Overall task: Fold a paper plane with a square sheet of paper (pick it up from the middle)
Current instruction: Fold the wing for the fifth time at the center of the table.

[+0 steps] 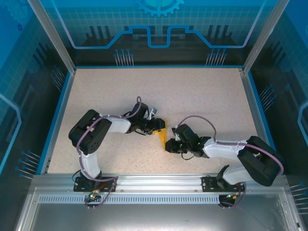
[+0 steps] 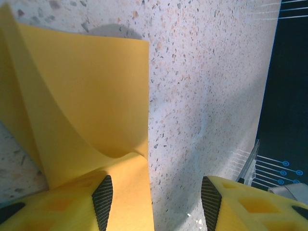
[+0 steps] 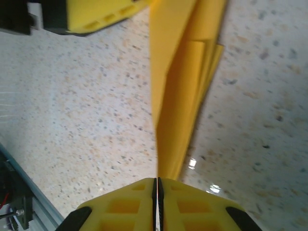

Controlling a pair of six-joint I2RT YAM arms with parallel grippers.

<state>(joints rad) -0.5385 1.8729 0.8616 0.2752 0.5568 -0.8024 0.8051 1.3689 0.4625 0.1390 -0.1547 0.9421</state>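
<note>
1. Top view: the paper point(image 1: 161, 136) stands on edge mid-surface, slightly toward the near edge, between the left gripper point(image 1: 158, 126) and the right gripper point(image 1: 172, 144). The surface point(image 1: 202, 91) has wide bare room toward the far edge and both side edges, less toward the near edge.
2. Left wrist: the left gripper point(image 2: 156, 202) has its jaws spread and pinches nothing. The curled paper point(image 2: 86, 91) leans against one finger point(image 2: 102, 202), probably braced there for a fold. Bare surface lies beside the other finger.
3. Right wrist: the right gripper point(image 3: 157, 188) is pressed together, pinching the paper's point(image 3: 175, 72) narrow folded end with the layers upright. It likely anchors the paper so a crease can be set.
</note>
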